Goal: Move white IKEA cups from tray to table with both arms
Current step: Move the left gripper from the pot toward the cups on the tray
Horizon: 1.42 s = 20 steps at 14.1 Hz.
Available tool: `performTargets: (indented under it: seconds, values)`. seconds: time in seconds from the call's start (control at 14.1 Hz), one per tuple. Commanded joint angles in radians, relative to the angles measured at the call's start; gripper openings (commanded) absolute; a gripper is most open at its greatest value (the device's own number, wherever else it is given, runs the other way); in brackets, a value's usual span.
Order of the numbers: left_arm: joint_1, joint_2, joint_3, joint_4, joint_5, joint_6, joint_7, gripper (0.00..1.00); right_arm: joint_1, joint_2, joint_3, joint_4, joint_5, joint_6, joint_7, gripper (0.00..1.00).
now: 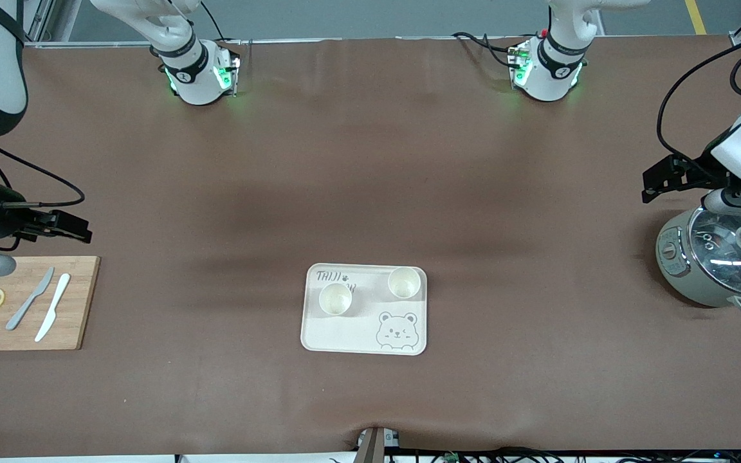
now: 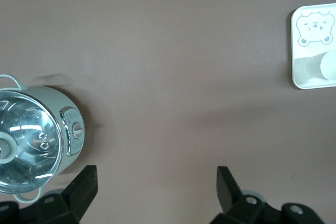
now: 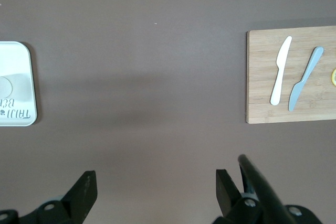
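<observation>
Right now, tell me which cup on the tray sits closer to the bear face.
The cup toward the left arm's end of the tray, directly above the bear face; the other cup sits beside the lettering.

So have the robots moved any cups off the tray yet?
Not yet. Both white cups sit on the tray. Nothing is in hand: the left pincer, over the table by the cooker, and the right pincer, near the cutting board, are open and empty. Both moves remain.
</observation>
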Motion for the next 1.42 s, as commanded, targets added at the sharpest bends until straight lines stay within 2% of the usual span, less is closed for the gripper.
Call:
performTargets:
  seconds: [0.0,0.5,0.57,0.78,0.92,1.06,1.35]
  values:
    - [0.005,0.002,-0.002,0.002,0.012,-0.004,0.026,1.0,-0.009,-0.021,0.008,-0.021,0.015,0.0,-0.008,1.0]
    - [-0.009,0.089,-0.039,0.019,0.004,0.051,-0.007,1.0,-0.007,-0.019,0.008,-0.021,0.015,0.011,-0.006,1.0]
    - [-0.019,0.126,-0.054,0.071,0.006,0.055,-0.053,1.0,-0.007,-0.018,0.008,-0.021,0.016,0.012,-0.006,1.0]
    - [-0.11,0.322,-0.062,0.25,0.006,0.058,-0.202,1.0,-0.004,-0.016,0.009,-0.021,0.018,0.017,-0.005,1.0]
    - [-0.194,0.413,-0.055,0.289,0.007,0.104,-0.35,1.0,-0.003,-0.016,0.009,-0.02,0.018,0.02,0.004,1.0]
    - [-0.255,0.477,-0.048,0.295,0.015,0.207,-0.463,1.0,0.008,-0.014,0.011,-0.02,0.021,0.02,0.015,1.0]
    - [-0.357,0.573,-0.009,0.349,0.014,0.246,-0.517,1.0,0.016,-0.01,0.011,-0.017,0.033,0.024,0.041,1.0]
